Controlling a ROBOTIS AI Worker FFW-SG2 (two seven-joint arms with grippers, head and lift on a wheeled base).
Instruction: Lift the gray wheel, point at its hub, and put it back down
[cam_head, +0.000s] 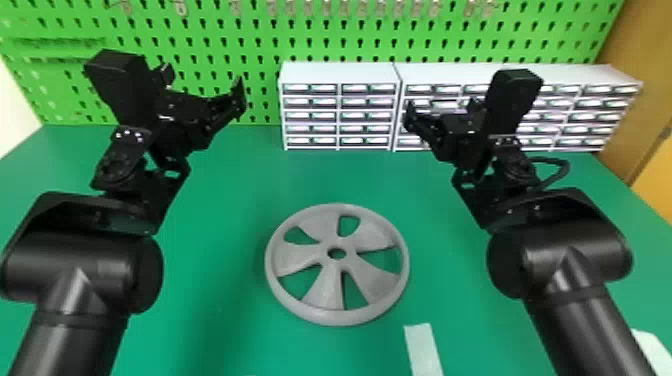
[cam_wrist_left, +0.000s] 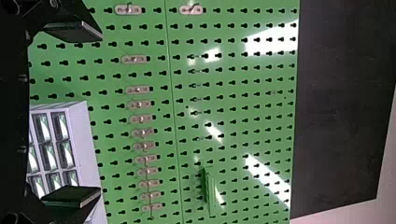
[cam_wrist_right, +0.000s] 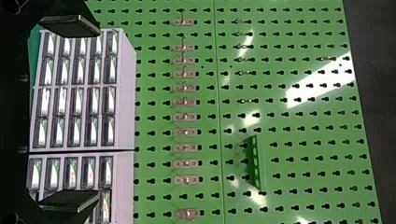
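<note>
The gray wheel (cam_head: 327, 288) lies flat on the green table (cam_head: 220, 200), its hub hole facing up between the two arms. My left gripper (cam_head: 239, 97) is raised beyond the wheel and to its left, in front of the pegboard. In the left wrist view, the left gripper (cam_wrist_left: 100, 112) has its two fingers wide apart with nothing between them. Beyond the wheel to the right, my right gripper (cam_head: 411, 117) is held up before the drawer cabinets. The right wrist view has the right gripper (cam_wrist_right: 99, 112) open and holding nothing.
White drawer cabinets (cam_head: 340, 73) stand along the table's back edge, against a green pegboard (cam_head: 260, 45) with metal hooks. A pale strip (cam_head: 423, 350) lies on the table nearer than the wheel, to its right. Another white piece (cam_head: 654, 347) sits at the lower right.
</note>
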